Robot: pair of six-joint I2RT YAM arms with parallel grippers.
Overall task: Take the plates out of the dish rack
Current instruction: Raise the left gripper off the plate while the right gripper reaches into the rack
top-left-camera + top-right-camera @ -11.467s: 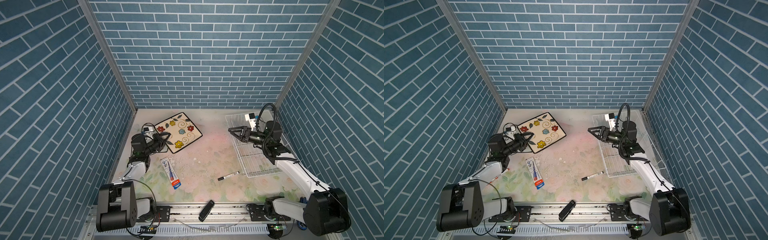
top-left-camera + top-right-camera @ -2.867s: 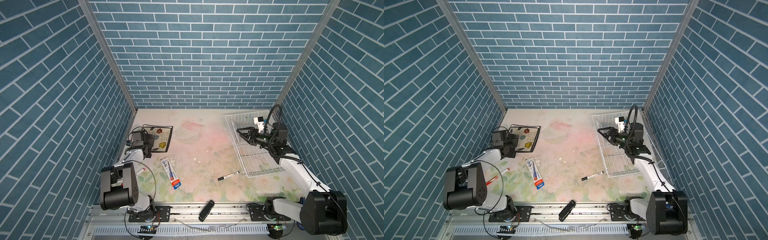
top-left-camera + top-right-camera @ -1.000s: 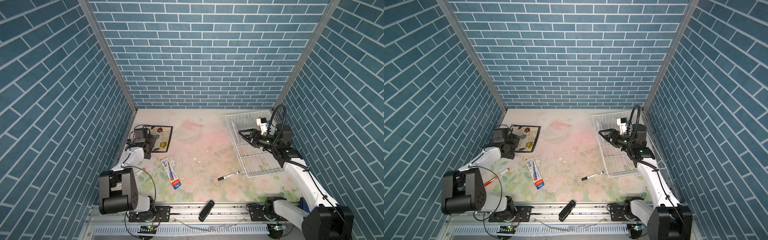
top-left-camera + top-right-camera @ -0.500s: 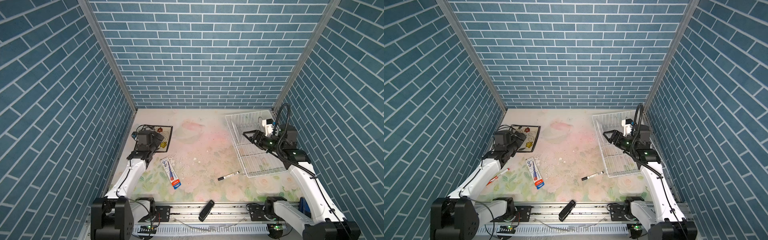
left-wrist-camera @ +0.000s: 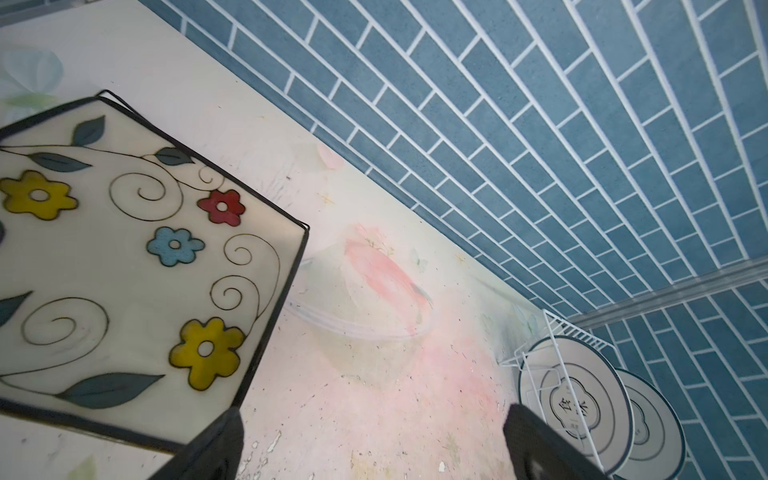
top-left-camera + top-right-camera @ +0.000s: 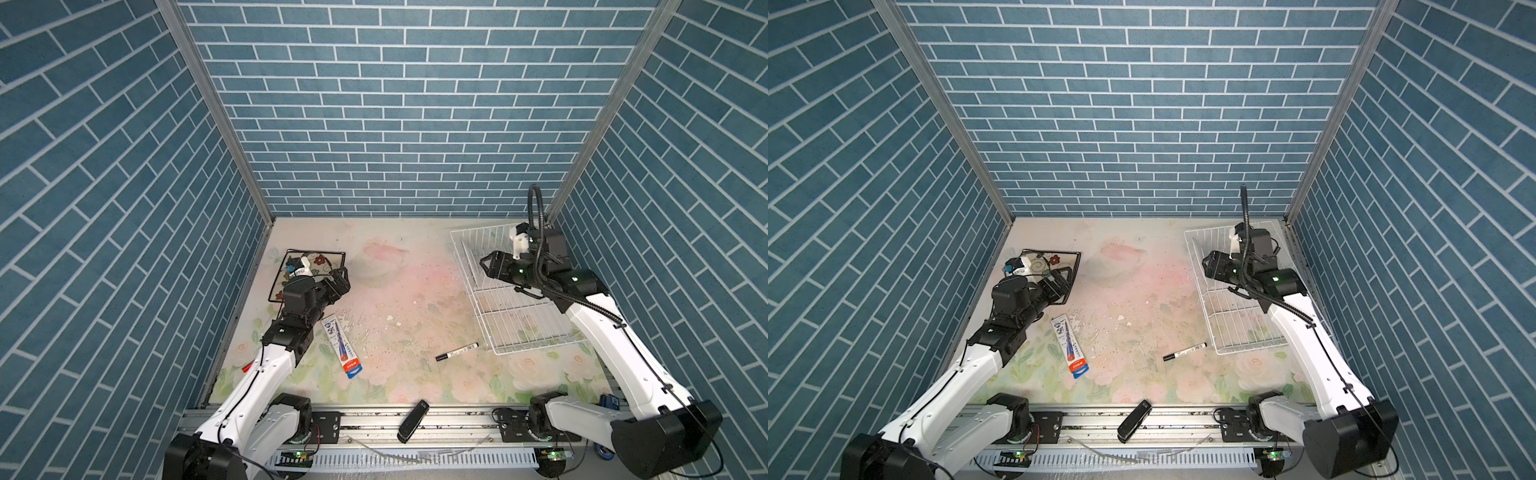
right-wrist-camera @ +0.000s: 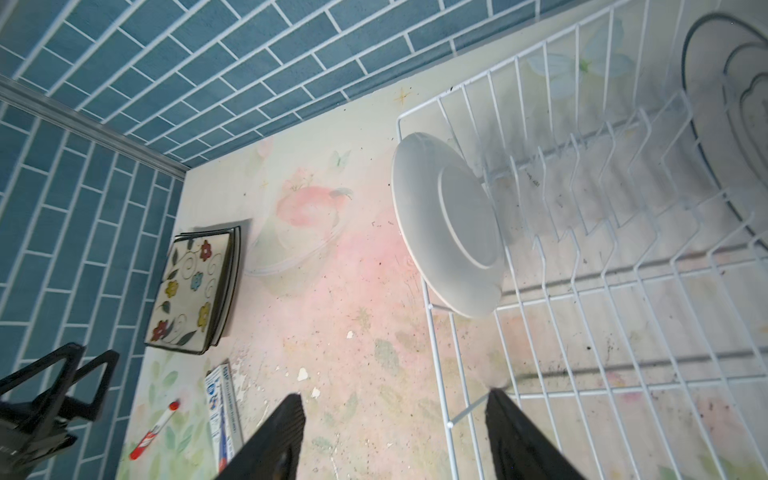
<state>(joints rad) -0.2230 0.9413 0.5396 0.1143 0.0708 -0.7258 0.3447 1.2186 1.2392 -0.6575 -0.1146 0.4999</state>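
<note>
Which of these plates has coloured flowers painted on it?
The cream square plate lying flat at the left of the table, atop another black-rimmed square plate. The two round white plates standing in the white wire rack have none.

The rack (image 6: pixel 511 309) is white-coated wire. The flowered plate (image 5: pixel 137 266) looks glazed and smooth, the round plate (image 7: pixel 449 224) likewise. The bench (image 6: pixel 399 291) is matt, flower-printed, speckled and scuffed. The walls (image 6: pixel 395 124) look matt.

Square plate (image 5: pixel 124 249): cream, with yellow, red and blue flowers, dark leaves, black swirls and a black rim. Round plate (image 5: pixel 573 399): white, dark rim and rings. Rack (image 6: pixel 519 291): white. Table (image 6: pixel 395 291): pale, pink-and-green flowers. Walls (image 6: pixel 395 104): blue brick, white joints.
</note>
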